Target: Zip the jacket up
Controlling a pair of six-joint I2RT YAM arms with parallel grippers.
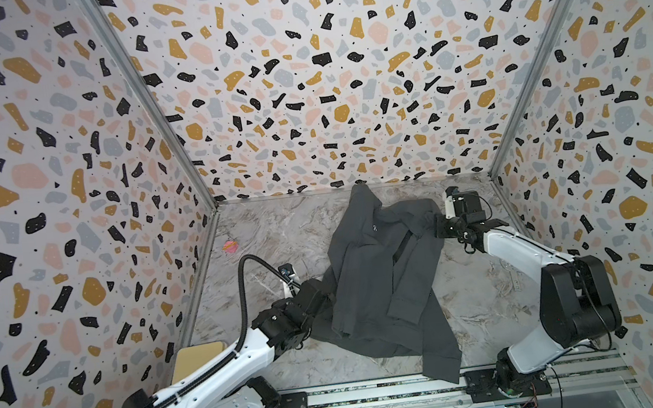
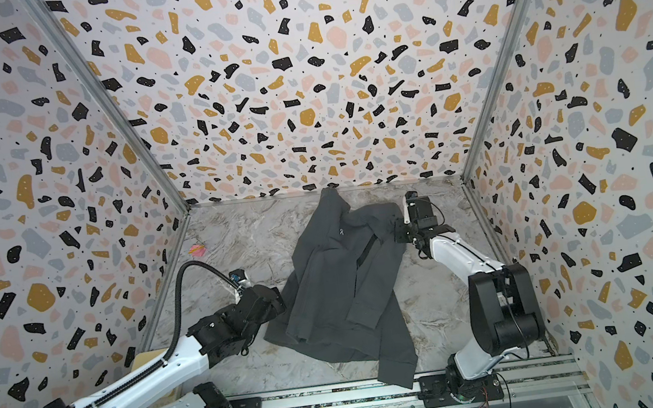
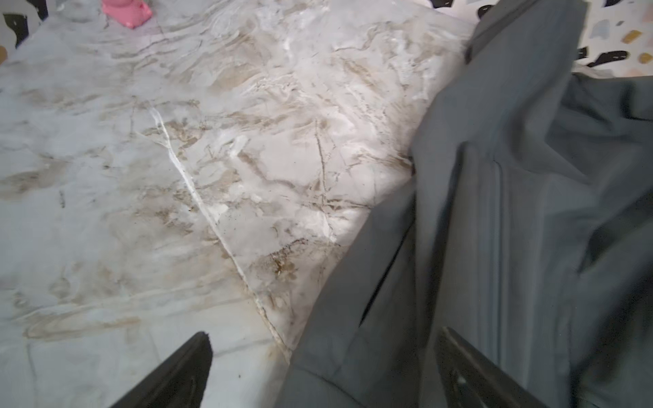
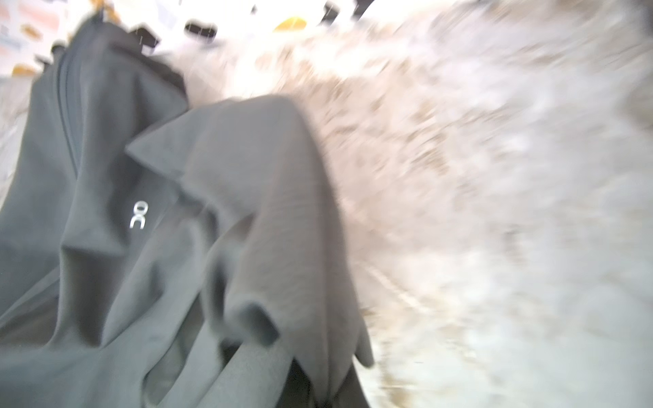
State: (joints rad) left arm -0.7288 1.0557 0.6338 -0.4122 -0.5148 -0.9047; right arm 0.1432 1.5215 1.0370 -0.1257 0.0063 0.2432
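A dark grey jacket [image 1: 383, 274] lies crumpled on the marble table [image 1: 277, 227]. The right gripper [image 1: 437, 224] is pinched closed on a fold of it at the far side; the left gripper [image 3: 323, 335] gapes wide, empty, straddling its left edge.

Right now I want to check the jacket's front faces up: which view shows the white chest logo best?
The right wrist view: the logo is large and readable despite blur. In both top views it is only a tiny pale mark. The left wrist view shows jacket fabric, no logo.
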